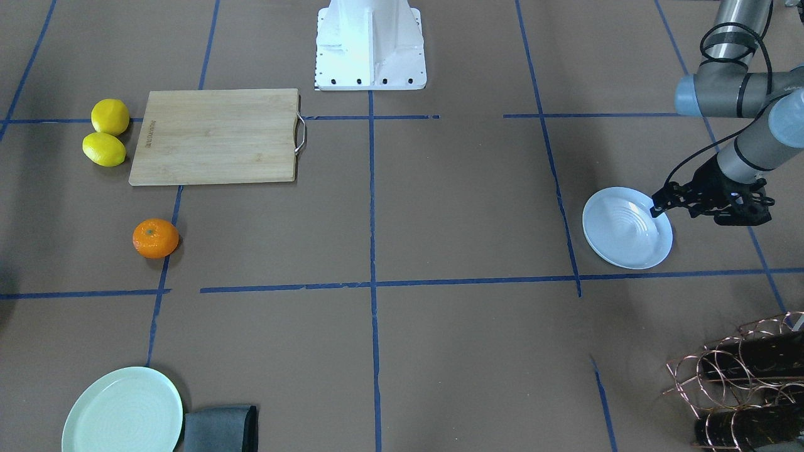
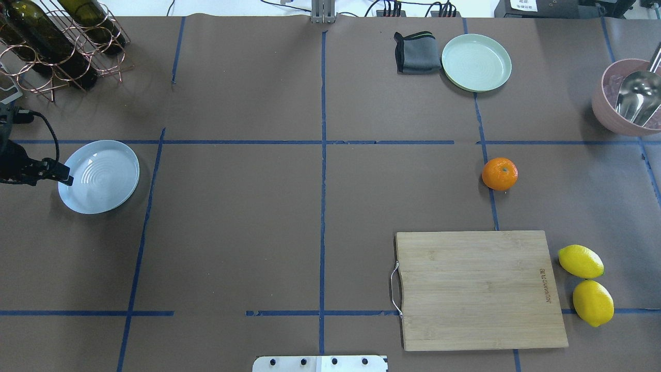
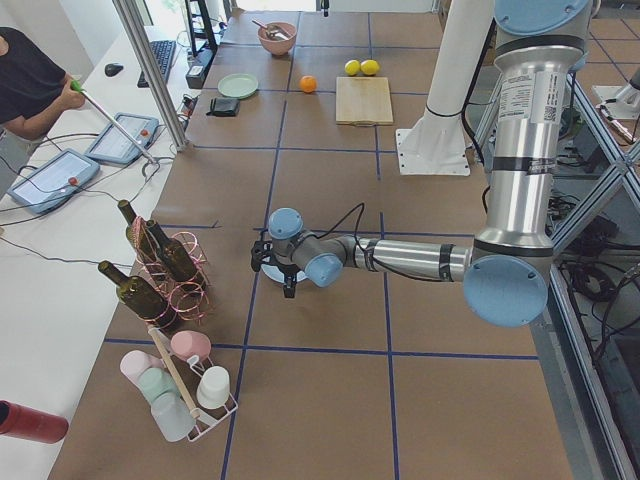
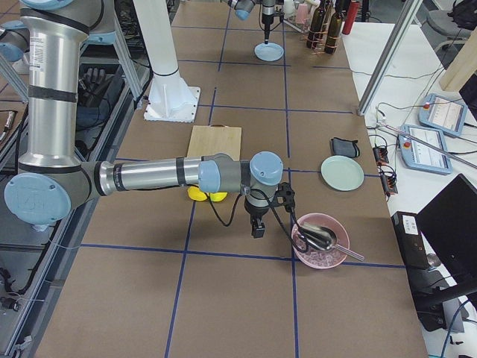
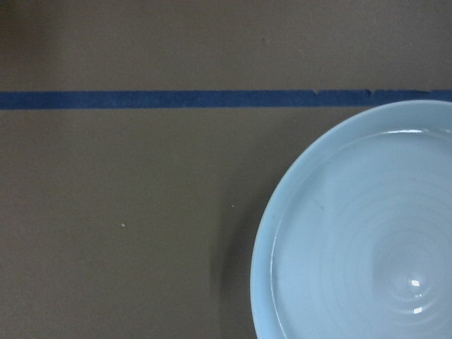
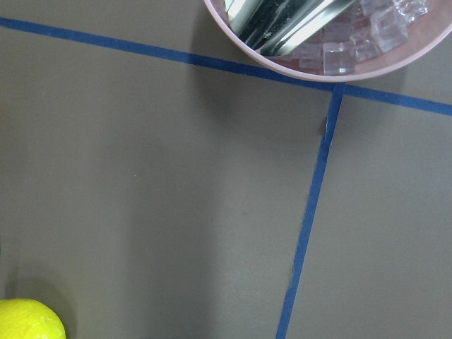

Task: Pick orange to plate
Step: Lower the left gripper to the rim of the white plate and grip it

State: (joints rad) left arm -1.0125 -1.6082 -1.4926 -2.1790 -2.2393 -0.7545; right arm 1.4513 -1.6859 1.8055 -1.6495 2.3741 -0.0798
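Observation:
The orange (image 1: 155, 238) (image 2: 499, 174) lies alone on the brown table, on a blue tape line beyond the cutting board. Far across the table sits the pale bluish-white plate (image 1: 628, 228) (image 2: 98, 176), with nothing on it. My left gripper (image 1: 658, 207) (image 2: 67, 180) points down over the plate's outer rim and its fingers are almost fully open with nothing seen between them. The left wrist view shows only the plate (image 5: 367, 233) and bare table. My right gripper (image 4: 256, 230) hangs between the lemons and the pink bowl, holding nothing but seen only from the side, so I cannot tell whether it is open or closed.
A wooden cutting board (image 2: 477, 289) lies near the robot's base, with two lemons (image 2: 580, 261) (image 2: 593, 303) beside it. A mint-green plate (image 2: 476, 62) and grey cloth (image 2: 416, 51) lie at the far edge. A pink bowl (image 2: 604, 111) holds ice and a scoop. A wine rack (image 2: 57, 46) stands behind the plate.

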